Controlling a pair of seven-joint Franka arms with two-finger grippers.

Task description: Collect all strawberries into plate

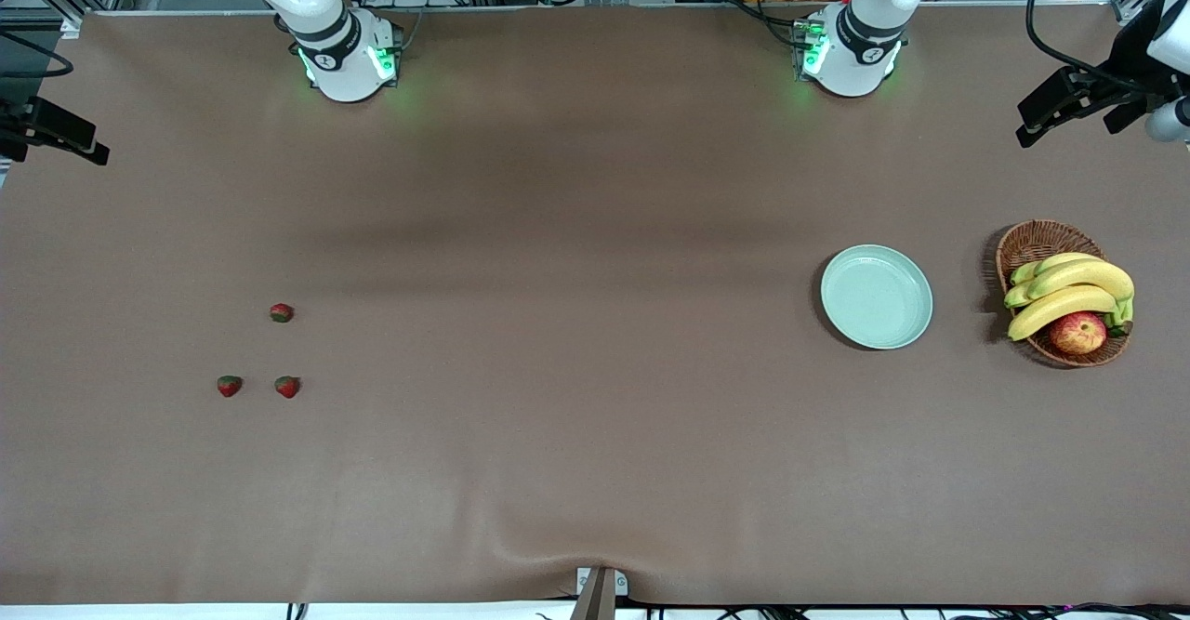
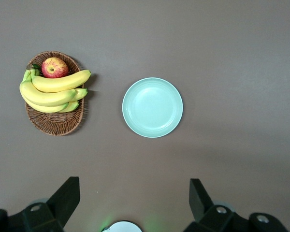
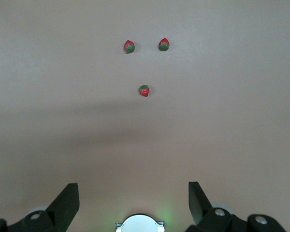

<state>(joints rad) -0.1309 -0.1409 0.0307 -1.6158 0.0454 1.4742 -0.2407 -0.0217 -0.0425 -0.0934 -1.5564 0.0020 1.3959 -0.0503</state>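
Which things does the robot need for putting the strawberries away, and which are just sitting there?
Needed: three strawberries; mint-green plate; open left gripper; open right gripper.

Just sitting there: wicker basket, bananas, apple.

I held both arms waiting high, left gripper [image 2: 133, 205] fingers spread wide, right gripper [image 3: 133, 205] likewise, nothing gripped.
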